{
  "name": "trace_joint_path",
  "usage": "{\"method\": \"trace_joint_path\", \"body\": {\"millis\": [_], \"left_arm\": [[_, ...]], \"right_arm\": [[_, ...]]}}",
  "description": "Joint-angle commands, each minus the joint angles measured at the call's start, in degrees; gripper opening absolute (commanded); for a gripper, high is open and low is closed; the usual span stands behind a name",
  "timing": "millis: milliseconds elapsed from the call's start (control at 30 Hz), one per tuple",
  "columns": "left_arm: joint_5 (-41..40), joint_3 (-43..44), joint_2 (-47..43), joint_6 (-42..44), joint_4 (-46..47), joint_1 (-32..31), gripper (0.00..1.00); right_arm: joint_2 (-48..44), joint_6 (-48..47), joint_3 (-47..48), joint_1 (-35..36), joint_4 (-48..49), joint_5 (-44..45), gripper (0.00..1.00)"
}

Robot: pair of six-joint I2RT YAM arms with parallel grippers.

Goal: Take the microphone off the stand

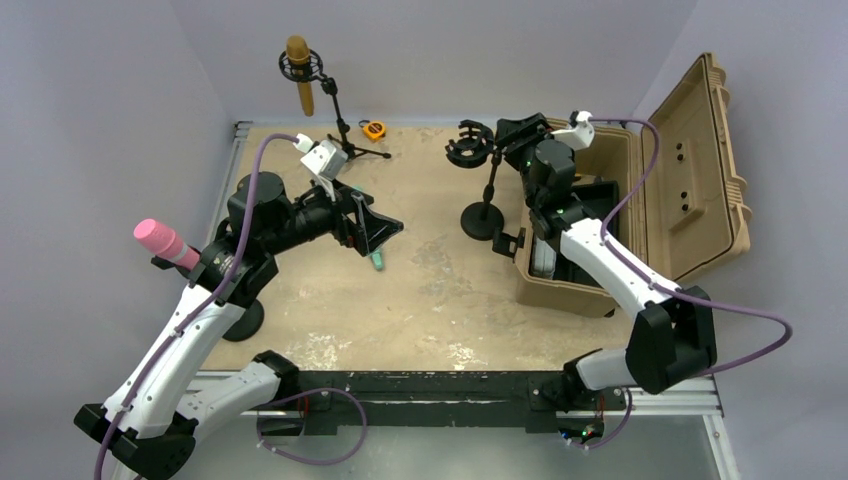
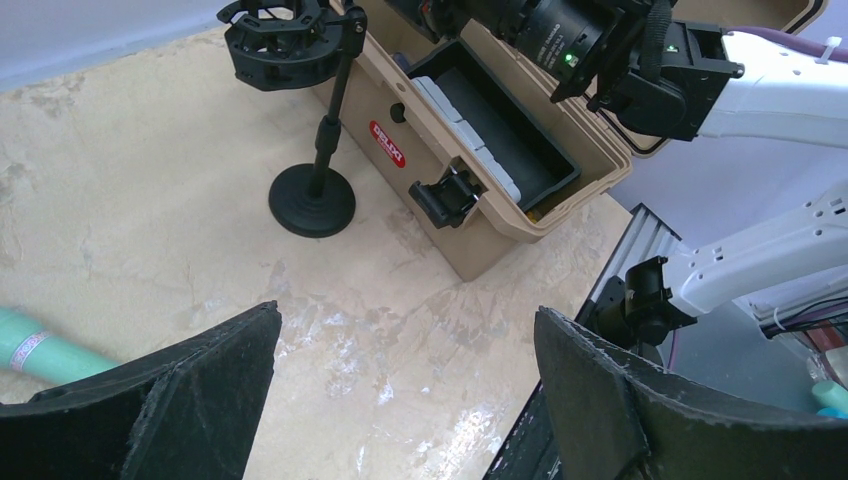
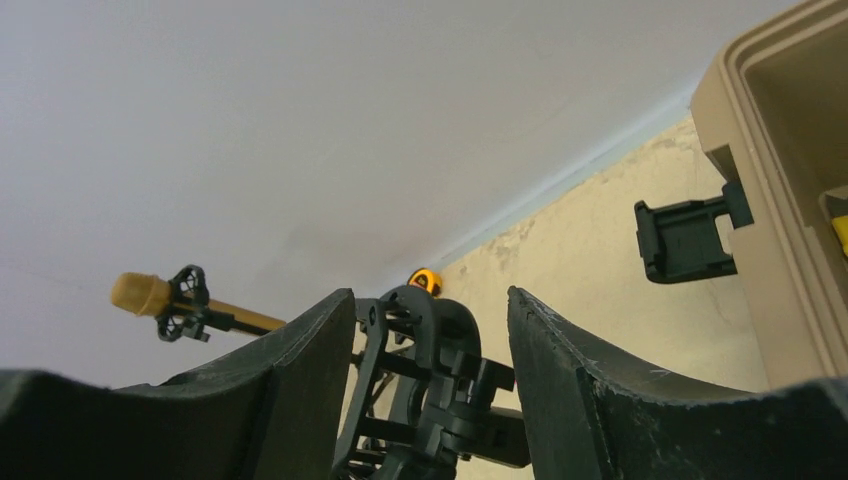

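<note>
Nearest me on the left, a pink microphone [image 1: 162,240] points up and outward beside my left arm; the arm hides most of its holder. Just past it, my left fingers [image 2: 405,318] are spread wide with nothing between them, hanging above the worktop [image 1: 440,290]. A teal microphone [image 1: 378,262] lies flat on the worktop just under and beside them.

On the right stands a tan case [image 1: 570,290] with its lid thrown back. Left of it a round-base stand [image 1: 483,220] stands upright, carrying a black shock mount [image 1: 470,147] with no microphone in it. My right fingers [image 3: 430,295] are open at that mount. From the wrist camera it sits in the gap between them, but I cannot tell whether either pad touches it.

Further back, a small orange tape measure [image 1: 373,129] sits near the foot of a tripod stand [image 1: 345,135]. At the far wall the gold microphone [image 1: 300,75] hangs head-up in that stand's shock mount, well away from both sets of fingers.
</note>
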Motion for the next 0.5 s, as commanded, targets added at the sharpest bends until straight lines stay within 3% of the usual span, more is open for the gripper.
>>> {"method": "trace_joint_path", "body": {"millis": [0,467], "left_arm": [[0.76,0.35,-0.38,0.08,1.80,-0.30,0.94],[1.04,0.25,-0.30,0.00,2.06,-0.35,0.94]], "right_arm": [[0.43,1.31,3.34,1.94,-2.38,5.72,0.56],[7.91,0.91,-5.72,5.63,-3.14,13.76,0.41]]}}
